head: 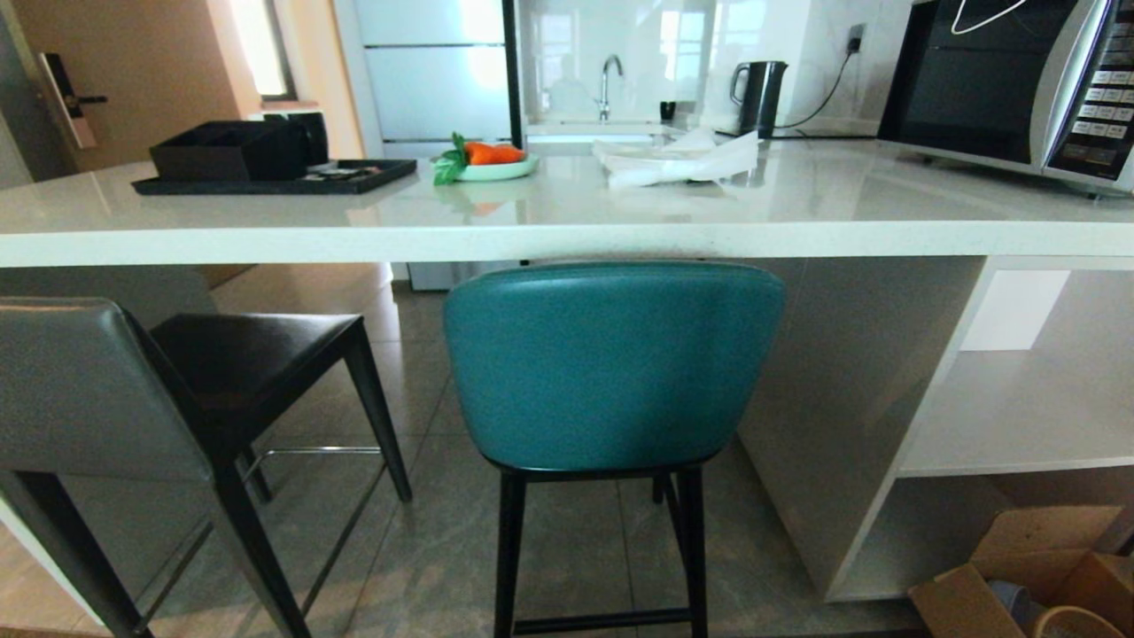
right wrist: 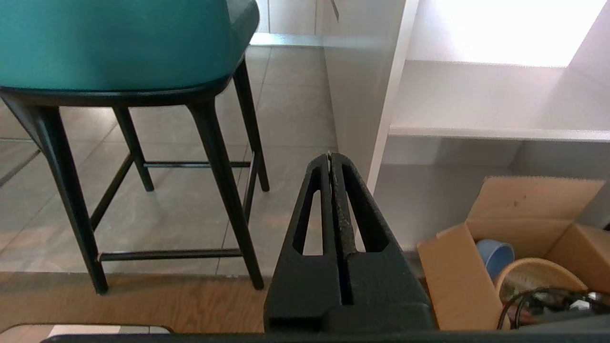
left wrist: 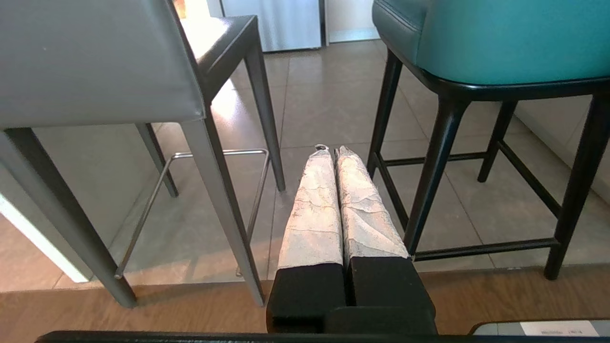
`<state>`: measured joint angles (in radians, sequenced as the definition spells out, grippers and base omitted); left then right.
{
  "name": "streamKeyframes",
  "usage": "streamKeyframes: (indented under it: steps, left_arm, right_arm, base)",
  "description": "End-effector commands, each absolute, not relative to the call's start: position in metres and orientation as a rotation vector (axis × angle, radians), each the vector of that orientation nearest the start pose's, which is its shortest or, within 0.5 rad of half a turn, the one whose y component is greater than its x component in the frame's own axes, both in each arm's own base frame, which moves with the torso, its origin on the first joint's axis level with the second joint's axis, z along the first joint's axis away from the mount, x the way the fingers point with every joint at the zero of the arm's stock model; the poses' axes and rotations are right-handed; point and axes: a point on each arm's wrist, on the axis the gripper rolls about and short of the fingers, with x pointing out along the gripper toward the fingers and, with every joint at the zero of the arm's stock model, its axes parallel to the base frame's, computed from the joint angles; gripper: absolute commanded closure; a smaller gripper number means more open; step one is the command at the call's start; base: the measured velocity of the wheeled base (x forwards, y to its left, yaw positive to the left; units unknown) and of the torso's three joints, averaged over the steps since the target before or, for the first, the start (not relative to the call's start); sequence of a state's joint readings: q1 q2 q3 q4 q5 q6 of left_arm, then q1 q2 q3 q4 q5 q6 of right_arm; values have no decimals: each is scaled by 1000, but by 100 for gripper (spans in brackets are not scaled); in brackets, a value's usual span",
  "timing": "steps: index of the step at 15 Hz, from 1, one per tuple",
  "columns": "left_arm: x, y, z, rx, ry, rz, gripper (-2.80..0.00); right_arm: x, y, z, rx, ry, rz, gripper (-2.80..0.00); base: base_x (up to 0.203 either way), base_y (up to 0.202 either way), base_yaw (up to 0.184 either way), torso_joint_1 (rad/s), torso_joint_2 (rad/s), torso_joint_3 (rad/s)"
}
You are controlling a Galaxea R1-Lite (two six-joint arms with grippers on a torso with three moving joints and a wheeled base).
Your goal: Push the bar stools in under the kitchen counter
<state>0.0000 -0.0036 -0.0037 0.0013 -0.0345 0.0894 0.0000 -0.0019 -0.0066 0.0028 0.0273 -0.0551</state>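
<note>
The teal bar stool (head: 611, 363) stands straight ahead with its curved back just below the thick edge of the white kitchen counter (head: 567, 235). The grey bar stool (head: 97, 399) stands further out at the left, its dark seat (head: 257, 341) turned toward the counter. Neither arm shows in the head view. My left gripper (left wrist: 329, 150) is shut and empty, low between the grey stool's leg (left wrist: 224, 209) and the teal stool's legs (left wrist: 431, 176). My right gripper (right wrist: 330, 155) is shut and empty, between the teal stool (right wrist: 119, 43) and the counter's side panel (right wrist: 362, 90).
On the counter sit a black tray (head: 275, 182), a plate with a carrot (head: 492, 164), white paper (head: 682, 158) and a microwave (head: 1019, 84). Open white shelves (head: 1036, 399) fill the right. An open cardboard box (right wrist: 519, 257) lies on the floor there.
</note>
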Motion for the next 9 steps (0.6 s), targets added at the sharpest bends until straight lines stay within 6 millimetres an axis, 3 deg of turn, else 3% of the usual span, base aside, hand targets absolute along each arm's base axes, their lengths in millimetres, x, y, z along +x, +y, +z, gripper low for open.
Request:
streamKeyframes:
  steps: [1,9]
  left_arm:
    - [-23,-1,74,89,3,-35,0]
    - [-23,-1,75,60,2,-29,0]
  right_arm:
    - [-22,1,74,-55,8,29,0]
    - [-22,1,74,-55,8,29,0]
  base:
    - [0,0,0,0,0,0]
    - [0,0,0,0,0,0]
